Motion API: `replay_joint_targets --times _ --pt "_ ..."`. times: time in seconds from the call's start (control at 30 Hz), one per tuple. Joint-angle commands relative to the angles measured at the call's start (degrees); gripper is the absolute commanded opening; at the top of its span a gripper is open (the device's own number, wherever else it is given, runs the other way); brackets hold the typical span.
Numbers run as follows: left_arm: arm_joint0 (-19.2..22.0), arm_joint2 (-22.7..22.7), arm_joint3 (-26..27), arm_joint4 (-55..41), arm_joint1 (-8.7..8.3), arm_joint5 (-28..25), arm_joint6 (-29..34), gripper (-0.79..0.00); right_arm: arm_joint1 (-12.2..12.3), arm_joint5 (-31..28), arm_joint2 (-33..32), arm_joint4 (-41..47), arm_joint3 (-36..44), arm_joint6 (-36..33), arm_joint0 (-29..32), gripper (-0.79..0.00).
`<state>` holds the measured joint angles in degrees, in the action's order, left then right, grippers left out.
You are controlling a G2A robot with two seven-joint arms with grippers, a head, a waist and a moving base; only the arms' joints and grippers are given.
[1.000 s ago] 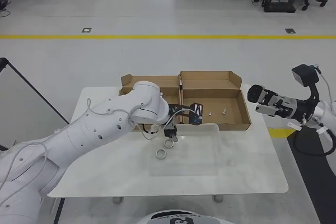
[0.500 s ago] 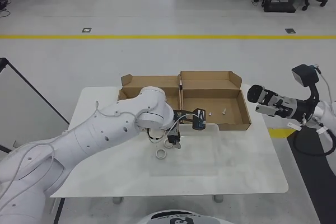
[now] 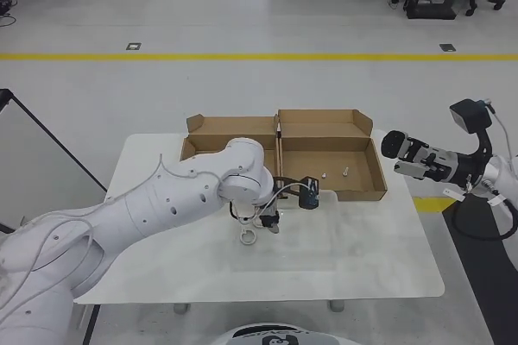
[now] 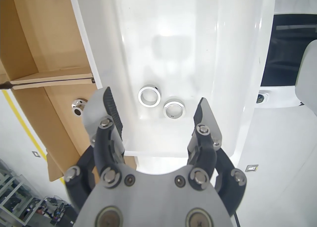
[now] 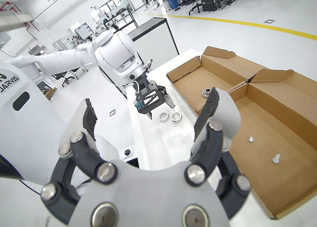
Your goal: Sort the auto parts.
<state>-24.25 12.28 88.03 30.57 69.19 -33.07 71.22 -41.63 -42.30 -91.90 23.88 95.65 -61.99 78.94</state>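
- Table (image 3: 147, 181): white. It carries the tray (image 3: 328, 237), a clear shallow one lying across its middle.
- Left box (image 3: 209, 126): open cardboard, standing just beyond the tray's far edge at the tray's left end. No bare table shows between box and tray.
- Flange (image 4: 78, 107): one metal piece on the floor of the left box, near the wall that faces the tray.
- Rings (image 4: 149, 95): two metal rings lying flat inside the tray at its left end. They sit side by side, close together but not touching.
- Left gripper (image 4: 154, 97): hangs low over the tray's left end, jaws spread wide with nothing held. Both rings lie just ahead of its fingertips (image 4: 110, 104), within the span of the opening.
- Right box (image 3: 328, 128): open cardboard, joined to the left box along one shared wall, just beyond the tray's far edge at the tray's right end.
- Bolts (image 5: 276, 158): two small metal ones on the floor of the right box, apart from each other and well apart from the rings in the tray.
- Right gripper (image 5: 151, 95): in the air well to the right of the tray, out past the table's edge. Its jaws stand wide apart and empty, turned toward the tray.
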Motion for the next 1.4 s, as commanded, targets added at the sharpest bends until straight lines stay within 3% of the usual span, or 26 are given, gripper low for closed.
replay_joint_targets --times 0.0,0.1,0.23,0.3,0.43,0.5,0.63,1.37 --pt "0.08 -0.77 -0.49 0.34 0.1 -0.11 -0.11 -0.191 0.0 0.0 0.0 0.0 0.0 0.0 0.0 0.0" --pt "-0.21 -1.42 -1.67 0.99 0.33 -0.44 -0.44 -0.249 0.0 0.0 0.0 0.0 0.0 0.0 0.0 0.0" --pt "-0.76 -2.54 -3.4 2.7 0.94 -1.11 -1.12 -0.243 0.0 0.0 0.0 0.0 0.0 0.0 0.0 0.0" --pt "-1.32 -2.54 -4.38 3.54 1.33 -1.49 -1.5 -0.305 0.0 0.0 0.0 0.0 0.0 0.0 0.0 0.0" --pt "-2.34 -2.54 -5.88 5.37 2.23 -2.03 -2.03 -0.329 0.0 0.0 0.0 0.0 0.0 0.0 0.0 0.0" --pt "-2.67 -2.54 -6.63 6.47 2.72 -2.46 -2.53 -0.397 0.0 0.0 0.0 0.0 0.0 0.0 0.0 0.0" --pt "-3.41 -2.54 -8.58 8.58 3.71 -2.79 -3.09 -0.453 0.0 0.0 0.0 0.0 0.0 0.0 0.0 0.0" --pt "-5.97 -2.3 -14.56 14.78 7.18 -2.18 -2.19 -0.505 0.0 0.0 0.0 0.0 0.0 0.0 0.0 0.0"
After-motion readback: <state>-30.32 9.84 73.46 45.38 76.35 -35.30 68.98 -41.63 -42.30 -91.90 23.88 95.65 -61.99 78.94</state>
